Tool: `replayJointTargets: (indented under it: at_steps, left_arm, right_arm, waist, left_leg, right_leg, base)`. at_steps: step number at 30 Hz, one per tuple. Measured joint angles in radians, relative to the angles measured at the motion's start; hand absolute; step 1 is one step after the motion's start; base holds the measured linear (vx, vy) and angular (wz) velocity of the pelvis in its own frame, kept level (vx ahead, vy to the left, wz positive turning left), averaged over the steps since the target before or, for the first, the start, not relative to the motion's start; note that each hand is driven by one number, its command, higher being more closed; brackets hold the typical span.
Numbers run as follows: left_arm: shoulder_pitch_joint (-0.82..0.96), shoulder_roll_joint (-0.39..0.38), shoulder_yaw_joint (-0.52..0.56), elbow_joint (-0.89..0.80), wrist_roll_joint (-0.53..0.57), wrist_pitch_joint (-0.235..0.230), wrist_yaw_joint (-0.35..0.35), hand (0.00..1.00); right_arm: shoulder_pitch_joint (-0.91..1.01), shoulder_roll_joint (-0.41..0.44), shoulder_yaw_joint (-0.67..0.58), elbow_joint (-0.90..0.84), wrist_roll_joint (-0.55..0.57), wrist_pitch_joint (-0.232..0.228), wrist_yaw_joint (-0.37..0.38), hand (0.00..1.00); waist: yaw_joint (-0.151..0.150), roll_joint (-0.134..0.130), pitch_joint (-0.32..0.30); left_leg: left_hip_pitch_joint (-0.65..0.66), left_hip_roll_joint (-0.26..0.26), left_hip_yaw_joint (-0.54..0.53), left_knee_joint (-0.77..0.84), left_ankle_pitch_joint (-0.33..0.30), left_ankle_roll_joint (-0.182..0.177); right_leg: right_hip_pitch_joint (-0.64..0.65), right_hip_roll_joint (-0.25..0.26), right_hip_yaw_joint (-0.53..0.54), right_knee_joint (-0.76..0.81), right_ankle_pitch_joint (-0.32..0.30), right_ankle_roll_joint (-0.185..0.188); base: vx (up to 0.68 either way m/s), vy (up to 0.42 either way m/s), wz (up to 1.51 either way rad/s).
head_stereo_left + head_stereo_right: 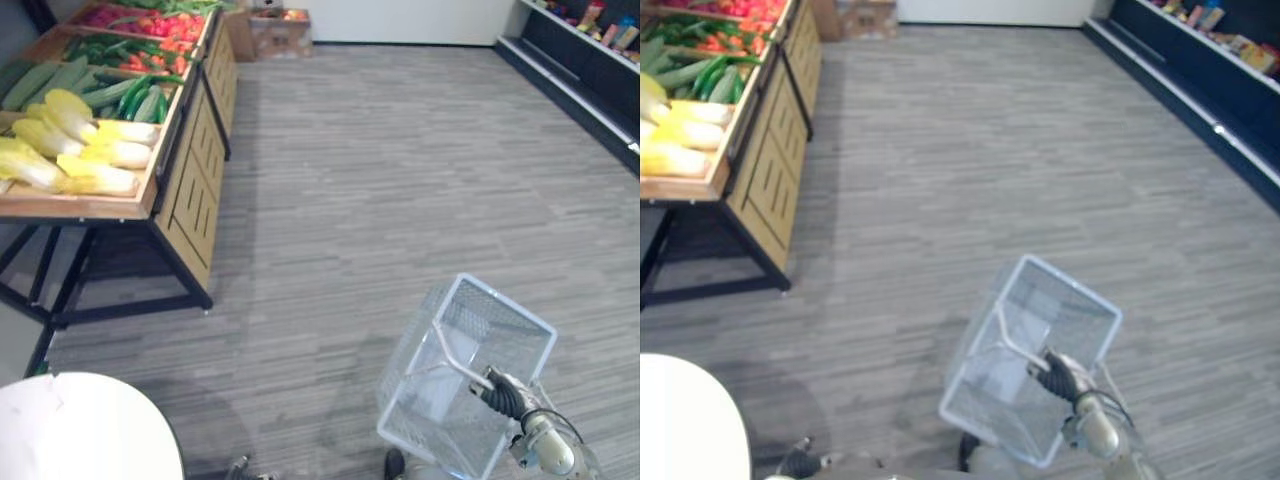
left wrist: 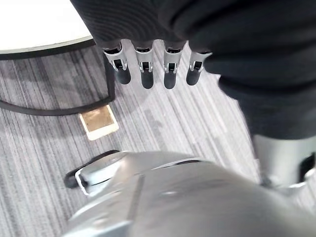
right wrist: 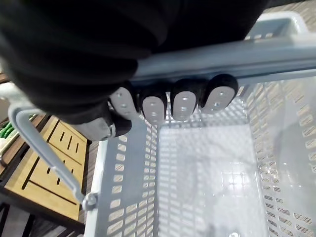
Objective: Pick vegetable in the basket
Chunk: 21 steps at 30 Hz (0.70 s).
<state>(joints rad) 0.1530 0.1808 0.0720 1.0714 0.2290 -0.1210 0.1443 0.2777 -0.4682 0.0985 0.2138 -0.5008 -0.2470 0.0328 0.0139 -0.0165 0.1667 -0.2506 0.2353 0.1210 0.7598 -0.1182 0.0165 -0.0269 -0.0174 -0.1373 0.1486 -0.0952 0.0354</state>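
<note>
Gripping basket (image 1: 500, 300) (right hand (image 3: 182, 104) half-hidden)

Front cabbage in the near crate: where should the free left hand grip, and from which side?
Grip the front cabbage likely around its white base, from above: it lies on its side, and the crate rim blocks a low approach. The open left hand could wrap across its length.
</note>
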Motion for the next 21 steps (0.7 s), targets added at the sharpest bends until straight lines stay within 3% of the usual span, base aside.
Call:
replayJointTargets:
  at_steps: [1,2,3,4,5,7,8,9,10,12,13,14,15,16,17,18,19,21]
  left_arm:
    - [0.002,-0.01,0.014,0.002,-0.024,0.004,0.003,0.0]
    - [0.003,-0.016,0.02,0.003,-0.033,0.008,0.005,0.0]
    - [0.017,-0.025,0.021,0.003,-0.051,0.015,0.005,0.0]
    - [0.028,-0.028,0.021,0.003,-0.054,0.016,0.005,0.0]
    - [0.031,-0.028,0.022,0.003,-0.054,0.016,0.005,0.0]
    - [0.062,-0.027,0.032,0.003,-0.053,0.02,0.006,0.0]
    - [0.07,-0.029,0.032,0.004,-0.053,0.022,0.006,0.0]
    - [0.083,-0.035,0.032,0.004,-0.054,0.024,0.007,0.0]
    - [0.095,-0.047,0.033,0.005,-0.056,0.033,0.009,0.0]
    - [0.101,-0.055,0.034,0.006,-0.059,0.037,0.01,0.0]
    - [0.108,-0.062,0.034,0.006,-0.059,0.037,0.01,0.0]
    - [0.109,-0.061,0.037,0.009,-0.059,0.037,0.01,0.0]
    - [0.113,-0.057,0.055,0.019,-0.059,0.037,0.012,0.0]
    - [0.116,-0.055,0.067,0.024,-0.06,0.036,0.011,0.0]
    - [0.111,-0.036,0.084,0.027,-0.061,0.039,0.021,0.0]
    - [0.103,-0.023,0.085,0.019,-0.06,0.038,0.031,0.0]
    - [0.1,-0.02,0.084,0.01,-0.06,0.038,0.034,0.0]
    - [0.084,-0.021,0.072,-0.023,-0.055,0.036,0.039,0.0]
  right_arm:
    - [-0.005,-0.007,-0.002,0.0,0.0,0.005,-0.001,1.0]
    - [-0.004,-0.008,-0.002,0.0,0.0,0.011,-0.001,1.0]
    - [-0.012,-0.012,-0.001,-0.001,-0.001,0.025,-0.001,1.0]
    - [-0.034,-0.029,-0.002,-0.001,0.0,0.028,-0.002,1.0]
    - [-0.038,-0.032,-0.002,-0.001,0.0,0.029,-0.002,1.0]
    - [-0.061,-0.036,-0.001,-0.002,0.0,0.027,-0.003,1.0]
    - [-0.062,-0.036,-0.001,-0.001,-0.001,0.027,-0.004,1.0]
    - [-0.065,-0.038,-0.001,0.002,-0.001,0.027,-0.008,1.0]
    - [-0.066,-0.038,0.0,0.009,-0.002,0.027,-0.009,1.0]
    - [-0.069,-0.031,0.002,0.032,-0.004,0.027,-0.009,1.0]
    - [-0.074,-0.022,0.015,0.048,-0.011,0.033,-0.009,1.0]
    - [-0.078,-0.014,0.027,0.05,-0.012,0.041,-0.008,1.0]
    - [-0.077,0.01,0.039,0.051,-0.012,0.046,-0.004,1.0]
    - [-0.069,0.027,0.043,0.053,-0.012,0.047,-0.003,1.0]
    - [-0.065,0.054,0.047,0.056,-0.012,0.045,-0.003,1.0]
    - [-0.071,0.066,0.05,0.055,-0.015,0.046,-0.01,1.0]
    - [-0.073,0.067,0.059,0.055,-0.024,0.046,-0.008,1.0]
    - [-0.075,0.087,0.097,0.056,-0.049,0.047,-0.007,1.0]
  waist:
    - [0.022,-0.001,0.015]
    - [0.022,-0.015,0.024]
    - [0.034,-0.029,0.02]
    - [0.04,-0.028,0.02]
    - [0.042,-0.026,0.02]
    - [0.05,-0.017,0.018]
    - [0.052,-0.013,0.017]
    - [0.057,-0.001,0.013]
    - [0.071,0.025,0.015]
    - [0.078,0.033,0.013]
    - [0.078,0.029,0.012]
    - [0.079,0.016,0.007]
    - [0.086,-0.025,-0.024]
    - [0.09,-0.057,-0.041]
    - [0.09,-0.096,-0.063]
    - [0.079,-0.102,-0.073]
    - [0.076,-0.102,-0.08]
    - [0.075,-0.101,-0.088]
  left_leg:
    - [-0.043,-0.005,-0.025,0.109,0.087,-0.022]
    - [-0.071,-0.018,-0.051,0.145,0.135,-0.027]
    - [-0.108,-0.071,-0.063,0.146,0.081,-0.041]
    - [-0.141,-0.096,-0.045,0.086,0.033,-0.059]
    - [-0.146,-0.101,-0.04,0.061,0.026,-0.063]
    - [-0.14,-0.107,0.003,-0.31,0.045,-0.078]
    - [-0.131,-0.103,0.002,-0.415,0.067,-0.084]
    - [-0.119,-0.09,-0.004,-0.557,0.097,-0.093]
    - [-0.115,-0.048,-0.016,-0.691,0.117,-0.096]
    - [-0.119,-0.027,-0.017,-0.696,0.12,-0.092]
    - [-0.122,-0.015,0.006,-0.671,0.161,-0.092]
    - [-0.125,-0.023,0.033,-0.64,0.203,-0.096]
    - [-0.13,-0.064,0.086,-0.577,0.22,-0.092]
    - [-0.133,-0.089,0.114,-0.558,0.195,-0.076]
    - [-0.135,-0.139,0.14,-0.518,0.142,-0.036]
    - [-0.128,-0.163,0.153,-0.466,0.108,0.004]
    - [-0.121,-0.175,0.156,-0.447,0.085,0.014]
    - [-0.02,-0.22,0.153,-0.473,-0.005,0.046]
  right_leg:
    - [0.003,-0.02,-0.004,0.053,-0.041,-0.013]
    - [0.016,-0.026,-0.005,0.052,-0.055,-0.01]
    - [0.03,-0.059,-0.006,0.044,-0.064,-0.012]
    - [0.029,-0.074,-0.005,0.025,-0.064,-0.013]
    - [0.028,-0.076,-0.005,0.019,-0.064,-0.013]
    - [0.028,-0.08,-0.015,-0.023,-0.063,-0.013]
    - [0.029,-0.075,-0.019,-0.029,-0.063,-0.013]
    - [0.033,-0.065,-0.021,-0.038,-0.063,-0.013]
    - [0.06,-0.045,-0.024,-0.041,-0.082,0.017]
    - [0.093,-0.047,-0.025,-0.04,-0.106,0.043]
    - [0.141,-0.069,-0.022,-0.037,-0.149,0.075]
    - [0.153,-0.091,-0.02,-0.035,-0.167,0.084]
    - [0.156,-0.157,-0.009,-0.037,-0.196,0.087]
    - [0.16,-0.187,0.002,-0.027,-0.199,0.085]
    - [0.114,-0.247,0.032,0.075,-0.175,0.088]
    - [0.073,-0.278,0.077,0.199,-0.129,0.084]
    - [0.051,-0.287,0.096,0.263,-0.094,0.077]
    - [-0.06,-0.312,0.146,0.559,0.13,0.055]
  base:
    - [0.08,-0.063,0.05]
    - [0.05,-0.007,0.22]
    - [0.06,0.0,0.27]
    - [0.09,-0.019,0.15]
    - [0.13,0.011,0.01]
    - [0.18,0.062,0.07]
    - [0.18,0.068,0.14]
    - [0.39,0.184,0.13]
    - [0.43,0.22,0.1]
    - [0.44,0.257,0.09]
    - [0.42,0.269,0.08]
    - [0.54,0.352,-0.03]
    - [0.58,0.324,-0.17]
    - [0.76,0.334,-0.2]
    - [0.79,0.337,-0.03]
    - [0.54,0.229,0.09]
    - [0.61,0.33,0.15]
    - [0.63,0.347,0.23]
